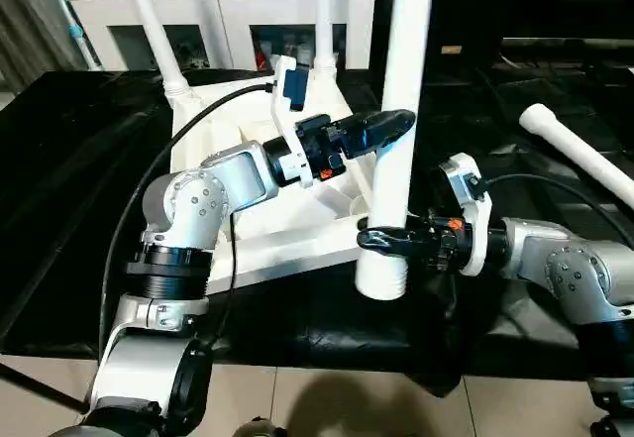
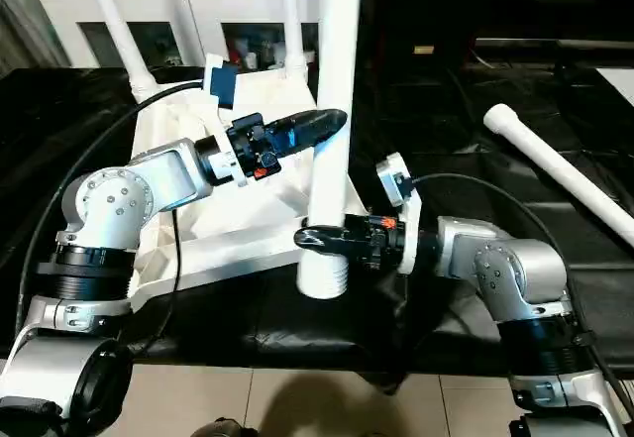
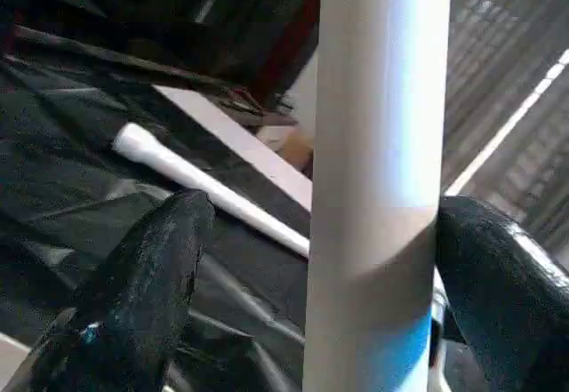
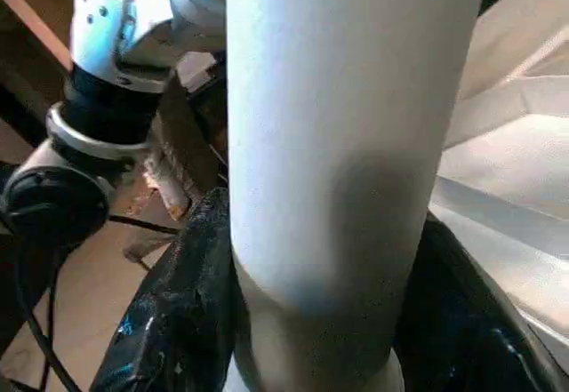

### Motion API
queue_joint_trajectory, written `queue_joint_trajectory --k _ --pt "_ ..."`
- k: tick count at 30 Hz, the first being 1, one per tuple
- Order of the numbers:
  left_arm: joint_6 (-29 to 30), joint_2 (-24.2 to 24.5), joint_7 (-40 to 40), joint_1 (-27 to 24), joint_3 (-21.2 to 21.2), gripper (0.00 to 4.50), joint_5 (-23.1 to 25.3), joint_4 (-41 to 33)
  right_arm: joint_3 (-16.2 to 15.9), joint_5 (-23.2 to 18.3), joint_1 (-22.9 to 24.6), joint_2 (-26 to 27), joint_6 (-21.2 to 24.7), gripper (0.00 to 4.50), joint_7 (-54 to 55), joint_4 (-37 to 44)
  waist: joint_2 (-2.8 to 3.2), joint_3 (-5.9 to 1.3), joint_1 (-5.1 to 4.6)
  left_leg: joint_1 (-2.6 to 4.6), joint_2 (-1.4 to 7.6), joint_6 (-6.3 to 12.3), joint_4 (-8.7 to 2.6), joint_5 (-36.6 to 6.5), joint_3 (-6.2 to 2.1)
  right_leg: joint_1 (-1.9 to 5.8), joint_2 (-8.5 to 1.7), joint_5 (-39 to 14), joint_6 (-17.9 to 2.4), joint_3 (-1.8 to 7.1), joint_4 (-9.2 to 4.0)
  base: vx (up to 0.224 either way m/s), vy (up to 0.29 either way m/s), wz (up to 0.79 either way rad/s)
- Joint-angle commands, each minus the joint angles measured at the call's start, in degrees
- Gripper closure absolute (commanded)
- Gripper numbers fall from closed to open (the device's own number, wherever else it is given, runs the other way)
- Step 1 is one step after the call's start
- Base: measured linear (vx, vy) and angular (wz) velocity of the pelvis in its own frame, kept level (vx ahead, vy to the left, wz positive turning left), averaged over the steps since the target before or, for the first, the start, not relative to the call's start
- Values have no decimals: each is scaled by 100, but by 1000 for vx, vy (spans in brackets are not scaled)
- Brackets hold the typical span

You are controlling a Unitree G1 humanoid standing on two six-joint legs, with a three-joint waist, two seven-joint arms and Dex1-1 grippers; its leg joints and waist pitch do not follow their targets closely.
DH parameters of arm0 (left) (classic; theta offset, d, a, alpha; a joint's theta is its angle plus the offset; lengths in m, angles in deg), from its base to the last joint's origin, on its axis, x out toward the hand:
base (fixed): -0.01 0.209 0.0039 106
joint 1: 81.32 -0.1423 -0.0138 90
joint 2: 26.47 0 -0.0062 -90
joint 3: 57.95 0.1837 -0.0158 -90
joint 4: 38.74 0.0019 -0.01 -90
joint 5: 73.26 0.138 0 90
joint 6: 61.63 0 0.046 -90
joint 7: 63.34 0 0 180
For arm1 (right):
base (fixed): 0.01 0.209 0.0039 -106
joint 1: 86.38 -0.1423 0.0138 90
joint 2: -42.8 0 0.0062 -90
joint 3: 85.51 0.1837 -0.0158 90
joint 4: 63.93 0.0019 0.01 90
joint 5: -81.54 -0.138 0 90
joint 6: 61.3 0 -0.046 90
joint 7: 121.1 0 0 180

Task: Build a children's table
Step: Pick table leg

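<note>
Layout: tabletop (image 1: 297, 224) centre, cabinet (image 1: 213, 16) behind.
Upright leg (image 1: 401, 130) at tabletop's front-right corner; spare leg (image 1: 580, 155) lies far right; two legs (image 1: 154, 31) stand at back.

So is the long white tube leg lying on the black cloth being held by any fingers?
No, that long white tube leg lies alone on the black cloth.

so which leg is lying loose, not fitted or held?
The leg on the black sheet by the robot's right. Two legs stand in tabletop sockets; the right gripper holds another upright.
</note>
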Motion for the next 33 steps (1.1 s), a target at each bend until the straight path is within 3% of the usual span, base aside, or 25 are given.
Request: queue_joint_trajectory --k 1,7,13,14,19,22,25,33 --pt "-19 26 -255 128 -233 22 25 176 -64 -35 -89 -62 -103 262 -74 218 -154 -489 7 56 180 295 -374 -583 -58 363 -258 -1514 -1015 191 -431 0 0 0" --pt "499 -97 42 175 -442 22 -549 89 -180 15 -214 -151 -15 262 -99 162 -194 -480 9 47 178 362 -363 -569 -53 365 -267 -1668 -1039 184 -441 0 0 0" --pt "827 -85 121 156 -370 22 -747 37 -200 7 -416 -164 329 262 -68 127 -176 -465 5 60 175 348 -365 -629 -53 347 -255 -1846 -1018 185 -456 0 0 0" --pt "856 -81 120 141 -354 51 -753 22 -206 -12 -420 -182 360 262 -86 151 -177 -472 13 60 182 341 -370 -607 -57 355 -258 -1795 -1007 188 -447 0 0 0" --pt "918 -109 112 15 -308 64 -750 -105 -296 -38 -392 -310 409 262 -149 233 -188 -480 17 54 189 367 -364 -514 -56 362 -263 -1585 -1055 193 -427 0 0 0" --pt "847 -140 46 57 -398 106 -745 -32 -330 -21 -384 -307 398 262 -145 222 -195 -481 21 54 180 364 -361 -541 -52 367 -266 -1684 -1027 188 -438 0 0 0" --pt "807 -117 8 151 -473 116 -735 120 -370 31 -414 -277 394 262 -167 197 -199 -471 15 47 176 344 -366 -581 -54 367 -263 -1786 -972 184 -453 0 0 0" --pt "688 143 464 130 -41 189 -377 113 -488 158 -471 -283 252 262 -241 119 -174 -483 14 62 195 332 -372 -541 -62 355 -262 -1606 -1003 198 -429 0 0 0"
